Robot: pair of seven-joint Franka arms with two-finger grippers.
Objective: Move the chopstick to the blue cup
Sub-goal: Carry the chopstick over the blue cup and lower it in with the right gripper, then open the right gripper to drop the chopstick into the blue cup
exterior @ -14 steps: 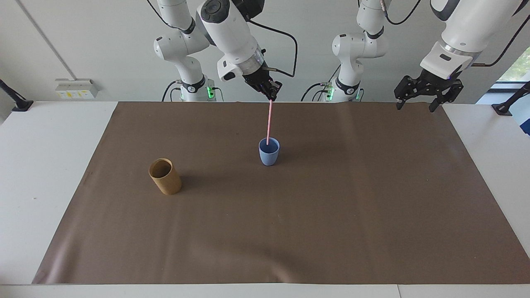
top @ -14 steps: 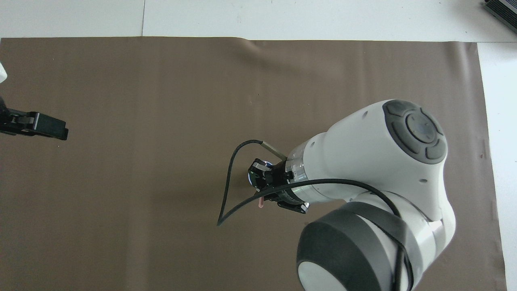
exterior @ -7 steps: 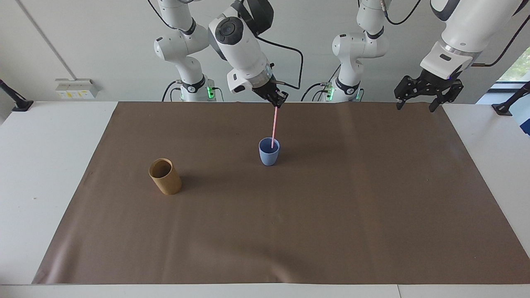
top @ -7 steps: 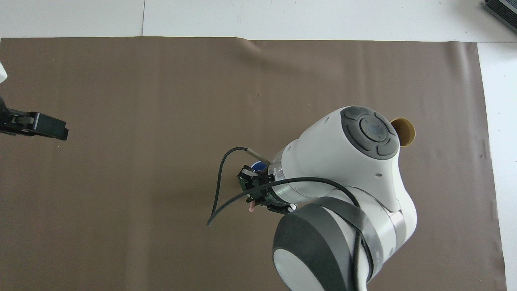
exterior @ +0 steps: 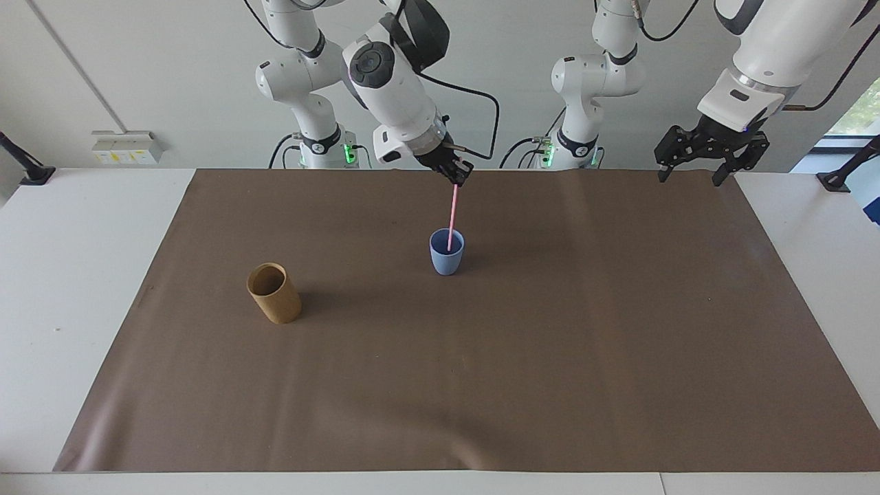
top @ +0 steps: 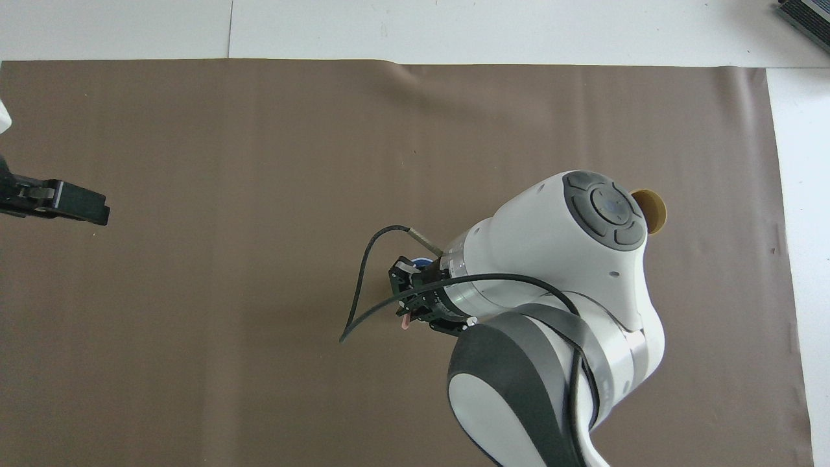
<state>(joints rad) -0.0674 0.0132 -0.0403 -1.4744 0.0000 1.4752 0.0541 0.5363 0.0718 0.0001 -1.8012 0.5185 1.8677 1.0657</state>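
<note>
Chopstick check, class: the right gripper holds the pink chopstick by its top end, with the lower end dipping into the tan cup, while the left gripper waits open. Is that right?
Not quite. The facing view shows the chopstick's lower end dipping into the blue cup, not the tan cup, which stands alone toward the right arm's end. The rest holds: the right gripper grips its top end, and the left gripper waits open.

A: Table cover [exterior: 550, 357] reads as matt brown sheet, paper-like, slight ripples. Blue cup [exterior: 447, 260] matt, smooth.

B: Tan cup [exterior: 275, 297] looks like matt cardboard. Chopstick [exterior: 452, 218] smooth pink, plastic-like. Right arm [top: 551, 259] shell glossy white plastic.
</note>
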